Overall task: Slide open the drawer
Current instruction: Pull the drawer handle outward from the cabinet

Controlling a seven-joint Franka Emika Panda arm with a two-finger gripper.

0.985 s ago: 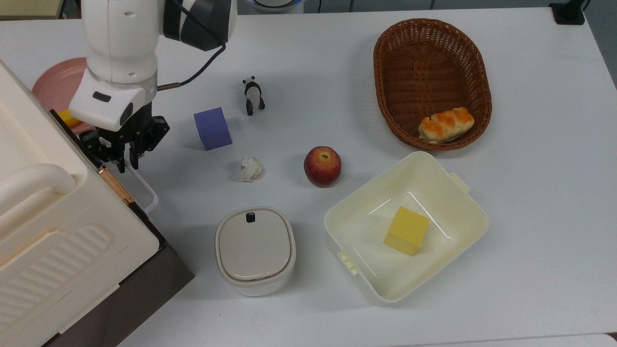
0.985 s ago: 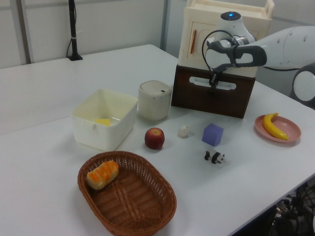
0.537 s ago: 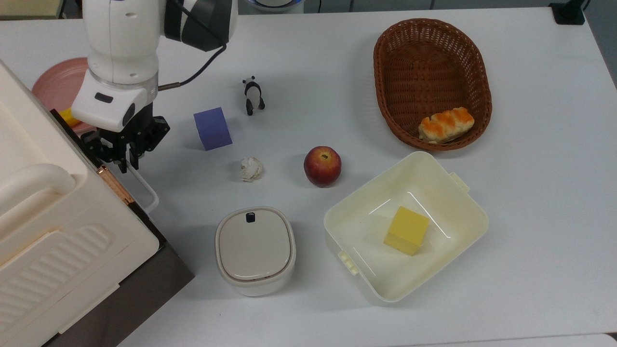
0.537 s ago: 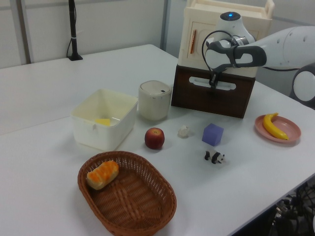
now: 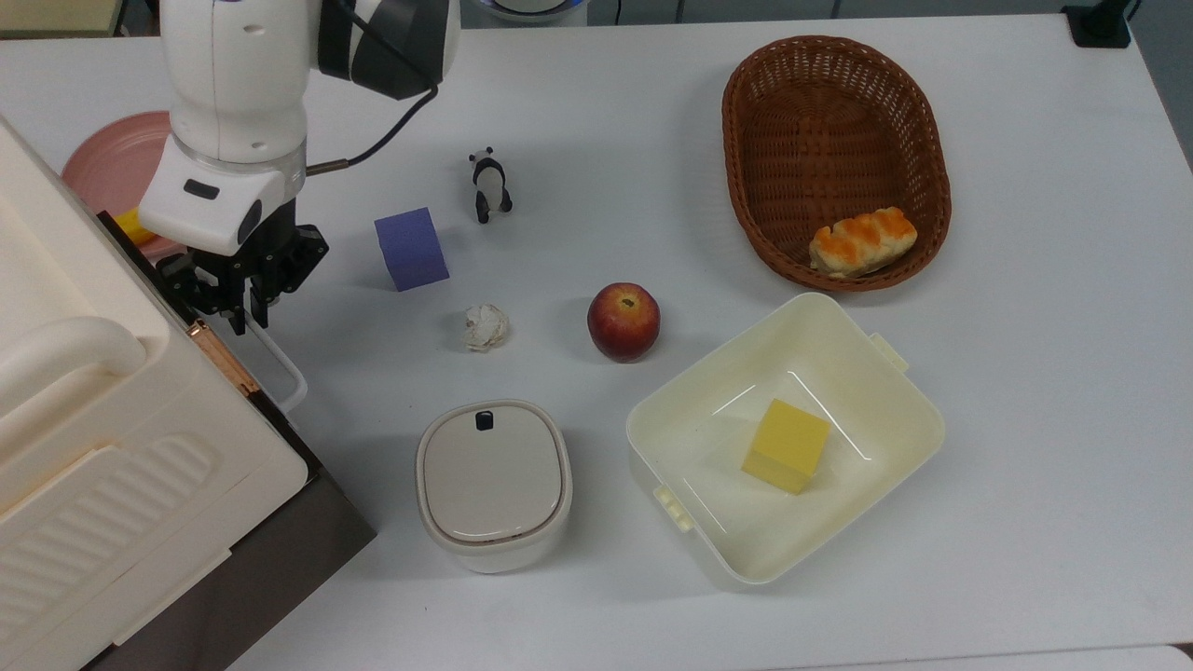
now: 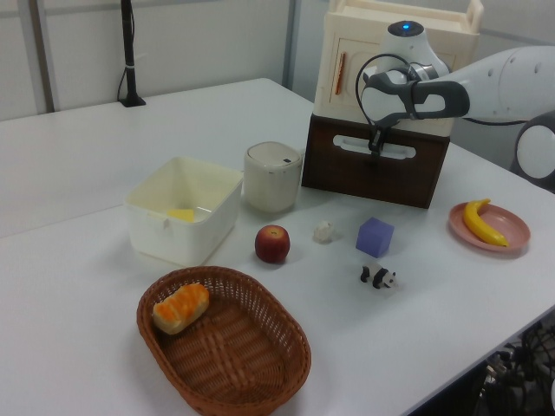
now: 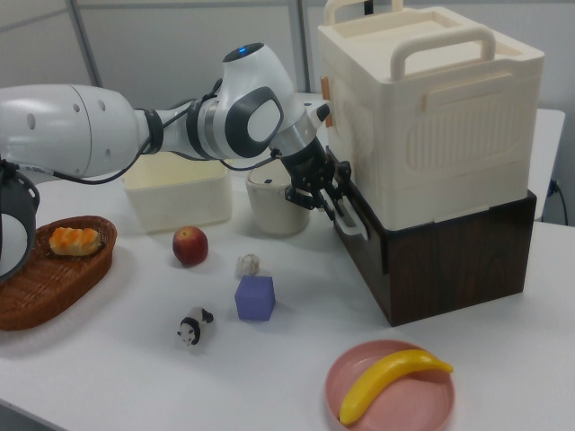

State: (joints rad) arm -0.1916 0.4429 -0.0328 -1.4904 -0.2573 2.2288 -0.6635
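Observation:
The drawer (image 6: 375, 173) is the dark brown base under the cream cabinet, with its front flush with the cabinet in the left view. Its white loop handle (image 5: 282, 371) sticks out toward the table and also shows in the right view as handle (image 7: 352, 218). My gripper (image 5: 246, 320) points down at the middle of that handle. Its fingers stand close together on either side of the bar. It is the same gripper (image 6: 375, 147) (image 7: 331, 199) at the front panel in the other two views. The drawer's inside is hidden.
A purple cube (image 5: 411, 248), a toy panda (image 5: 487, 184), a crumpled paper ball (image 5: 486, 326) and an apple (image 5: 623, 321) lie near the handle. A lidded pot (image 5: 492, 482), a cream tub (image 5: 890, 415), a basket (image 5: 834, 154) and a pink plate with a banana (image 7: 389, 384) stand further off.
My gripper has stayed in the same place at the handle. The drawer and its handle have not moved.

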